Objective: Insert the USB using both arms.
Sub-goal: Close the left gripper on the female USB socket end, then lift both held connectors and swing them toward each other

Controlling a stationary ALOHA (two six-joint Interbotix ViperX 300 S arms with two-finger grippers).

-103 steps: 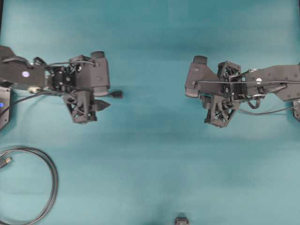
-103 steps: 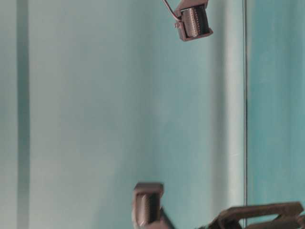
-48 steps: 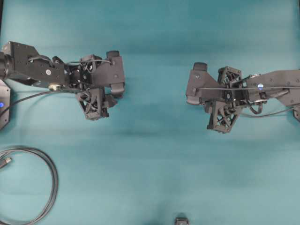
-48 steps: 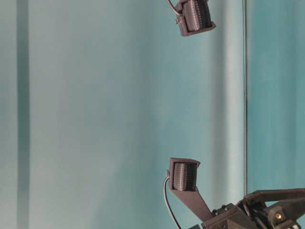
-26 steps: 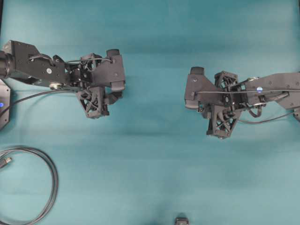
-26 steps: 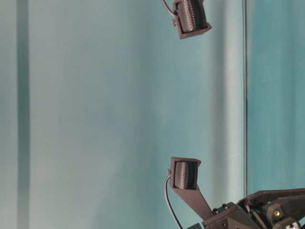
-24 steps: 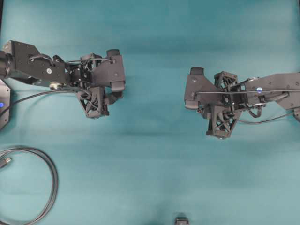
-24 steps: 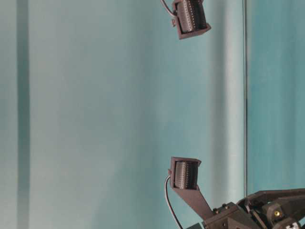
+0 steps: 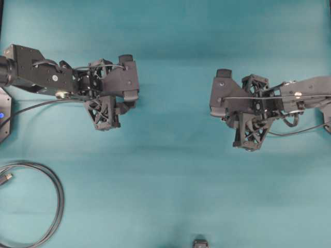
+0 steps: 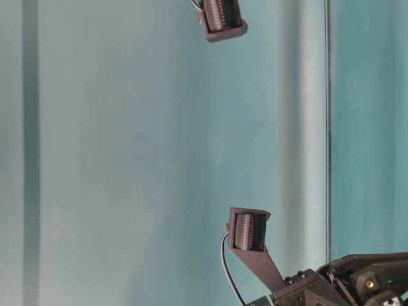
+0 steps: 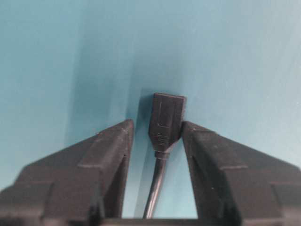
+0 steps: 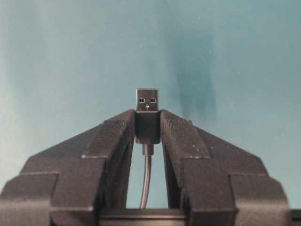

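In the right wrist view the USB [image 12: 147,104], a small black plug with a silvery metal tip, sticks out forward from my right gripper [image 12: 147,117]. That gripper is shut on the plug's black body, and the thin cable runs back between the fingers. In the left wrist view a wider black socket [image 11: 167,120] on a thin cable lies on the teal surface between the fingers of my left gripper [image 11: 157,128]. The right finger [image 11: 197,141] touches the socket, and a gap shows on the left side. Overhead, the left gripper [image 9: 124,106] and right gripper [image 9: 227,114] face each other, well apart.
A thicker looped cable [image 9: 54,194] with a brassy-tipped plug [image 9: 7,177] lies at the lower left. A small dark object [image 9: 200,243] sits at the bottom edge. A black box with a blue light [image 9: 2,116] stands at the left edge.
The left jaws have narrowed around the socket. The right arm has shifted slightly to the right with the USB plug still held.
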